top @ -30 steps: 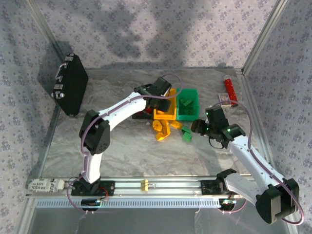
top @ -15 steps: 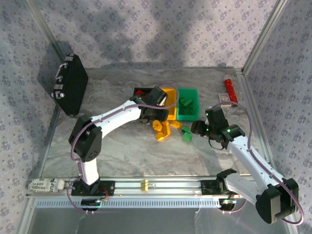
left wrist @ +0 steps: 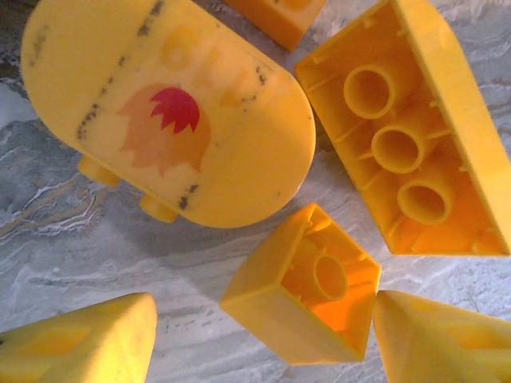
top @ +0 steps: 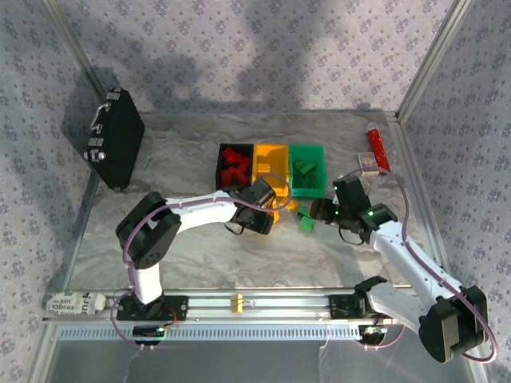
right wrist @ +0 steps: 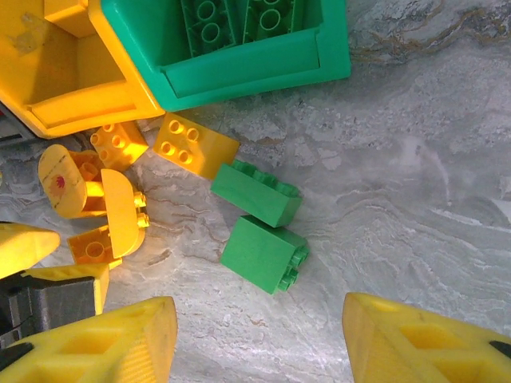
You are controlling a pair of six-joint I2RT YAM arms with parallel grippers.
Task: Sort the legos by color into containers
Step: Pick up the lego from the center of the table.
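My left gripper hangs open, low over a small yellow lego lying studs down between its fingertips; the right fingertip is almost at its corner. A rounded yellow piece with a red print and a long upturned yellow lego lie just beyond. My right gripper is open above bare table, short of two green legos. The black container holds red legos, the yellow container stands beside it, and the green container holds green legos.
More yellow legos lie right in front of the yellow and green containers. A black briefcase stands at the far left, a red tube at the far right. An aluminium rail runs along the near edge.
My left arm has come back from over the yellow container and dropped to the yellow legos on the table, uncovering the containers. The right arm has barely moved.
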